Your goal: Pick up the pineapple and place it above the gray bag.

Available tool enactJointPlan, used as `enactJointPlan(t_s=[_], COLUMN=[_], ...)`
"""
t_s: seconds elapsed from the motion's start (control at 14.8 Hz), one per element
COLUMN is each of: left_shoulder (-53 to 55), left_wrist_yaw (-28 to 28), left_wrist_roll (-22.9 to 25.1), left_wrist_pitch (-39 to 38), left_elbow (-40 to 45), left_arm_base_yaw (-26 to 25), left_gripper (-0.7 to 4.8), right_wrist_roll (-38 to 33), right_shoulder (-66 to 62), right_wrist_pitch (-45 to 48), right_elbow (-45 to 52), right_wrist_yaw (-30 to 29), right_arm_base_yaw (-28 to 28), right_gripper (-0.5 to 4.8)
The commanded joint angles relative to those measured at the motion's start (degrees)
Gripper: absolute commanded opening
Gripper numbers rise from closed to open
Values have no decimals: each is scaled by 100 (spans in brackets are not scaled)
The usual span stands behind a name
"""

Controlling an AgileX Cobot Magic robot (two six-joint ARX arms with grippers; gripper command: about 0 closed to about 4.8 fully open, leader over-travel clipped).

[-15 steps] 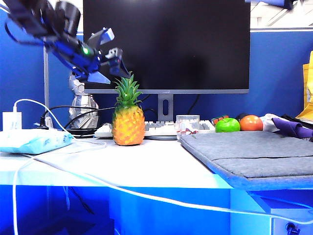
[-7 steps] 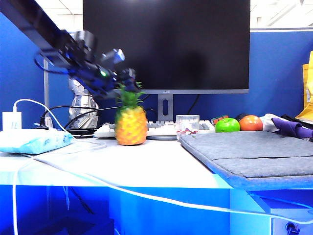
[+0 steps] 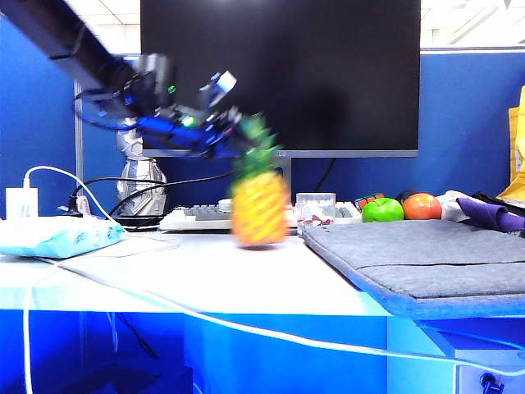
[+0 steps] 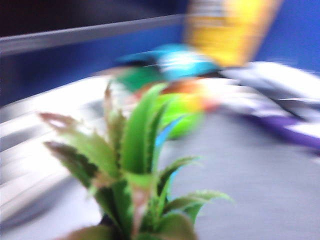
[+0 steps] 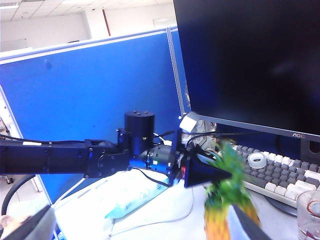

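Two tools are at work here, though only one is busy. Left tool [image 3: 234,131] is clamped on the leafy crown of the pineapple [image 3: 259,205], with the fruit hanging tilted beneath it and blurred with motion; its base looks just clear of the tabletop [image 3: 246,279], near the back edge in front of the keyboard [image 3: 197,217]. In the left wrist view the green leaves fill the foreground [image 4: 135,165] and the tool's own tips are hidden behind them. Right tool [image 5: 135,227] hangs idle with its jaws wide apart and nothing between them, looking across at the left arm; it does not show in the exterior view.

Beyond the fruit, the gray bag [image 3: 426,254] lies flat along the right side of the tabletop, its near corner close to the pineapple. Behind it, by the back edge, sit a small glass cup [image 3: 315,208], a green fruit [image 3: 381,210] and an orange fruit [image 3: 421,206]. A light-blue pack [image 3: 53,234] rests at the left edge.

As a judgement: the pineapple looks like a light, hollow, stiff toy, and its body seems too broad and smooth for these jaws. The crown is the natural handle, but the leaves may flex, so the fruit can swing or slip. Lowering it gently, base first, onto the soft felt should keep it from toppling.
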State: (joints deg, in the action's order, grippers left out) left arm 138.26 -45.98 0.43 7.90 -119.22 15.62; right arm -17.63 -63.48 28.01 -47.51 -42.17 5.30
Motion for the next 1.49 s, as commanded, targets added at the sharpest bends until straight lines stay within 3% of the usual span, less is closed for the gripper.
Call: enactJointPlan(t_s=[0.07,0.27,0.68,1.22,1.49], left_shoulder=[-356,-476,20,857,859], left_wrist_yaw=[-837,-1126,-535,247,337], left_wrist_roll=[13,-13,450,555,684], left_wrist_pitch=[87,66,181,205,212], left_elbow=[-546,-973,-979,-977,-977], left_arm_base_yaw=[295,802,1762,1958,1961], left_gripper=[-6,-6,-5,-6,3], right_wrist_roll=[-179,-188,-175,-166,-33], right_shoulder=[20,22,24,24,24], right_wrist_pitch=[31,-83,-66,-264,-533], right_elbow=[-35,-35,-35,-33,-31], right_wrist_yaw=[-133,-302,-621,-942,-938], right_arm_base_yaw=[7,7,-7,-732,-881], right_gripper=[479,479,479,479,479])
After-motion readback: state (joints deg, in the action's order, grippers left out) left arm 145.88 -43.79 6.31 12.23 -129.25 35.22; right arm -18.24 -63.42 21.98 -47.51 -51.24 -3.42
